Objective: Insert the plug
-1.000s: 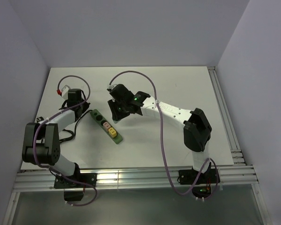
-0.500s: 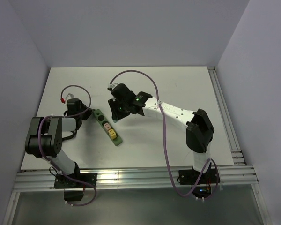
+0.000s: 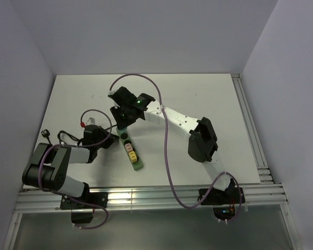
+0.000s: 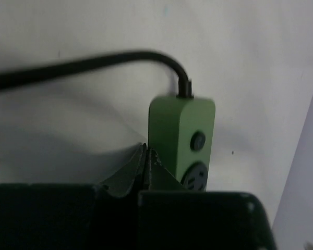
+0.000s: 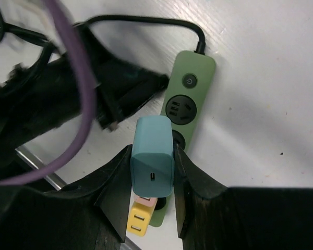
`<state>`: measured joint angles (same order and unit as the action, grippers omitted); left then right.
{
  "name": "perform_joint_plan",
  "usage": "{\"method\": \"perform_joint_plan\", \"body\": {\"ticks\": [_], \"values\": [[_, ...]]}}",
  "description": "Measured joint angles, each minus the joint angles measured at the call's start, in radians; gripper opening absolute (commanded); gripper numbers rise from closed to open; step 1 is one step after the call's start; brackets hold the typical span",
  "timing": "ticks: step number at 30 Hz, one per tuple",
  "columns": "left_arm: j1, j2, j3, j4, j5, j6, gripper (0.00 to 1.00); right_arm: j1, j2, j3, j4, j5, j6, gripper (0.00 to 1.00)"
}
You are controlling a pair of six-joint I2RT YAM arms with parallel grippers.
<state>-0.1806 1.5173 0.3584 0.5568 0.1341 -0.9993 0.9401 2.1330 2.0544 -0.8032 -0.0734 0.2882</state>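
The pale teal, boxy plastic plug (image 5: 152,161), a small slot in its face, sits clamped between the fingers of the right gripper (image 5: 152,148), directly over the long green plastic power strip (image 5: 187,107), hiding part of the second socket past the round button; whether its pins are in I cannot tell. Nearer that gripper's palm, a pink plug (image 5: 145,200) and a yellow plug (image 5: 137,221) sit in the strip. The left gripper (image 4: 146,152) has its fingers pressed together on nothing, tips against the strip's side. A black cord (image 4: 83,65) leaves the strip's end, and a purple cable (image 5: 75,62) loops across the right wrist's view
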Motion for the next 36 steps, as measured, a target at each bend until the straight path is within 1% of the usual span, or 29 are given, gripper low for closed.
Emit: {"method": "perform_joint_plan", "body": {"ticks": [5,7,11,15,18,23,27,32,36], "values": [[-0.032,-0.143,-0.095,-0.073,0.013,-0.026,0.0,0.003,0.058,0.028,-0.082,0.013,0.026,0.0],[-0.032,-0.224,-0.131,-0.131,-0.002,-0.037,0.0,0.005,0.068,0.028,-0.101,0.027,0.05,0.0],[-0.033,-0.364,-0.153,-0.228,-0.043,-0.043,0.0,0.005,0.089,0.043,-0.133,0.032,0.09,0.0],[-0.034,-0.484,-0.153,-0.289,-0.087,-0.043,0.0,0.005,0.148,0.16,-0.198,0.043,0.109,0.0],[-0.035,-0.539,-0.154,-0.324,-0.121,-0.046,0.0,0.005,0.201,0.249,-0.239,0.054,0.123,0.0],[-0.035,-0.596,-0.156,-0.375,-0.148,-0.045,0.0,0.005,0.269,0.337,-0.328,0.058,0.154,0.0],[-0.035,-0.614,-0.156,-0.406,-0.158,-0.047,0.0,0.006,0.296,0.351,-0.378,0.066,0.192,0.0],[-0.036,-0.602,-0.15,-0.436,-0.157,-0.067,0.0,0.01,0.323,0.375,-0.439,0.07,0.238,0.0],[-0.036,-0.578,-0.143,-0.441,-0.156,-0.069,0.0,0.026,0.327,0.394,-0.455,0.07,0.27,0.0]]}}
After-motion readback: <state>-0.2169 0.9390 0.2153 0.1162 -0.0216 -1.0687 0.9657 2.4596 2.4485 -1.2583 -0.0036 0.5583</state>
